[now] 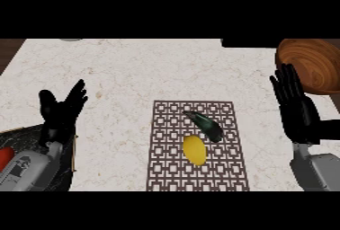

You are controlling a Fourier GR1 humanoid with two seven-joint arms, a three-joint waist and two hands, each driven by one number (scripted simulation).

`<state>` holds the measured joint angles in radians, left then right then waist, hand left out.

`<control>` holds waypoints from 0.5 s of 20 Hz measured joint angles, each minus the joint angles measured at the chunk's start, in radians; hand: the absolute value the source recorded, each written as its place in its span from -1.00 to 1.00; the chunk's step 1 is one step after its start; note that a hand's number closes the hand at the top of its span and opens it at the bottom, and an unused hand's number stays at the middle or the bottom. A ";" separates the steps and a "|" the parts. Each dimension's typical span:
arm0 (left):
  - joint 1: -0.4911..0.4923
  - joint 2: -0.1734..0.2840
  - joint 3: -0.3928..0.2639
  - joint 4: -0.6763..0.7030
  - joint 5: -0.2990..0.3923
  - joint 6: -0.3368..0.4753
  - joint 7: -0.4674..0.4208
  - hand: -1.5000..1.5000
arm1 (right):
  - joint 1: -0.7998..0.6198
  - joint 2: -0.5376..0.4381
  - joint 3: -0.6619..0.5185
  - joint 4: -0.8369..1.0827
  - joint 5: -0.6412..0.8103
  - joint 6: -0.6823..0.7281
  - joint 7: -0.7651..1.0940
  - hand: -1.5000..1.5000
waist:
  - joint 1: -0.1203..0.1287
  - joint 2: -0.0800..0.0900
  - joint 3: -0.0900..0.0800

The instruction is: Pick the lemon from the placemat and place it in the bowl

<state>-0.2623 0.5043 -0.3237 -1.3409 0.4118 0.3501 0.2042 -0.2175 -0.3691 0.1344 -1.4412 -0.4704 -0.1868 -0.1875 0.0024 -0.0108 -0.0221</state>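
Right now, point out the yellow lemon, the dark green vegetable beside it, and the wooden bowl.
Yellow lemon (194,150), head view, middle of its skin.
Dark green vegetable (206,126), head view, middle of its body.
Round brown wooden bowl (317,63), head view, inner wall at the counter's far right.

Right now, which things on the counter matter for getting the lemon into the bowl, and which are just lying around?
Part of the job:
lemon, lying on the placemat
wooden bowl, at the far right
right hand, open, beside the bowl

Just lying about:
dark green vegetable, next to the lemon
dark plate, at the left edge
left hand, open, resting
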 measured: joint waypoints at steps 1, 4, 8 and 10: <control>0.005 -0.002 0.005 -0.007 0.000 -0.005 -0.008 0.00 | 0.002 -0.005 0.019 -0.012 0.018 0.001 0.013 1.00 | 0.000 0.002 0.005; -0.009 -0.025 -0.003 -0.038 -0.017 -0.005 -0.051 0.00 | 0.000 -0.005 0.162 -0.027 0.131 0.023 0.033 1.00 | 0.010 0.004 0.012; -0.028 -0.049 -0.020 -0.073 -0.039 -0.004 -0.100 0.00 | -0.034 -0.073 0.324 -0.032 0.365 -0.005 0.060 -1.00 | 0.017 -0.010 0.007; -0.010 -0.069 -0.029 -0.090 -0.050 0.005 -0.136 0.00 | 0.010 -0.015 0.367 -0.052 0.460 -0.132 0.032 -1.00 | 0.003 -0.009 0.012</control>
<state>-0.2725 0.4350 -0.3524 -1.4306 0.3617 0.3556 0.0681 -0.2071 -0.3846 0.5012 -1.4934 -0.0102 -0.3186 -0.1559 0.0054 -0.0198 -0.0103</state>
